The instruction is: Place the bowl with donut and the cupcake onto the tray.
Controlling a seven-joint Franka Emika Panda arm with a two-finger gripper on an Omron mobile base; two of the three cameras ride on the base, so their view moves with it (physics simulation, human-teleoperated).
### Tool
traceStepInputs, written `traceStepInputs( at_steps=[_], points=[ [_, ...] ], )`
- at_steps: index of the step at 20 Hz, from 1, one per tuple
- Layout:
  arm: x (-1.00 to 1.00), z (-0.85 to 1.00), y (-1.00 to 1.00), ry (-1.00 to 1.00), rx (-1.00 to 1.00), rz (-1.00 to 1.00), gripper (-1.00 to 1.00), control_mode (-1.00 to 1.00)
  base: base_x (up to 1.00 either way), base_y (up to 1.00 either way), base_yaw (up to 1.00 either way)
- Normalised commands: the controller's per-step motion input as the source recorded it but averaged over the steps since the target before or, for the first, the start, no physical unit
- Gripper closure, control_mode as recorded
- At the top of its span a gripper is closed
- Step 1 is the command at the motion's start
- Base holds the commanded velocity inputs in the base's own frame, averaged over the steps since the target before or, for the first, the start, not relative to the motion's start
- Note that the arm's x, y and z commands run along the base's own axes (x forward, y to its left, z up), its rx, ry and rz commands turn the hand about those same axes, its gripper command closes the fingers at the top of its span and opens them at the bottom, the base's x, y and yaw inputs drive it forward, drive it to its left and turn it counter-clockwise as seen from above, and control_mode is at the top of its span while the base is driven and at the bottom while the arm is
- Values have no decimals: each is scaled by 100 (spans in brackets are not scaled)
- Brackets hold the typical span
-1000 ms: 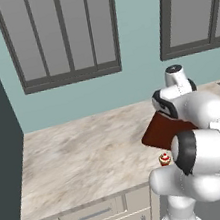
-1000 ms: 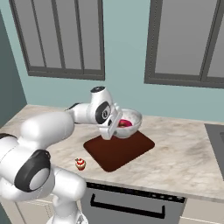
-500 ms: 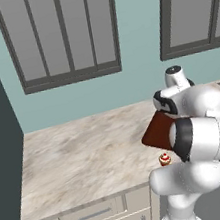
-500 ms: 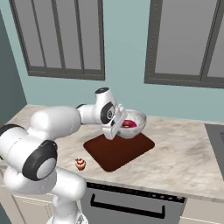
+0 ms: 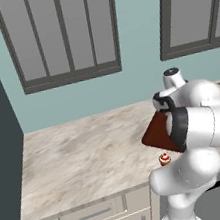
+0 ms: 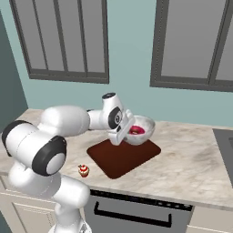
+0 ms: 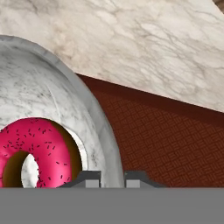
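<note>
Marbled bowl (image 7: 52, 87) gripped above tray (image 7: 166, 140)

From my seat the tray (image 6: 119, 159) is mostly bare at its near half, but the bowl (image 6: 142, 131) hangs over its far corner. The cupcake (image 6: 83, 170) sits alone, just beside the tray, open counter (image 5: 79, 157) stretching left.

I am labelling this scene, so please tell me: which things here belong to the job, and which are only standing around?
Belong to the job:
- bowl, its rim held in the shut gripper
- donut, inside the bowl
- tray
- cupcake, on the counter beside the tray

Only standing around:
- marble counter
- windows
- drawer
</note>
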Motion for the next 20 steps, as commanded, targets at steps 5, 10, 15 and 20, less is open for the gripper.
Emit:
traceStepInputs(
  at_steps=[5, 10, 15, 20],
  points=[
    [9, -25, 0, 0, 0, -6, 100, -100, 0, 0, 0],
    [12, -19, -1, 0, 0, -6, 100, -100, 0, 0, 0],
    [13, -10, -9, 0, 0, -4, 100, -100, 0, 0, 0],
    [18, -8, -6, 0, 0, -3, 100, -100, 0, 0, 0]
  ],
)
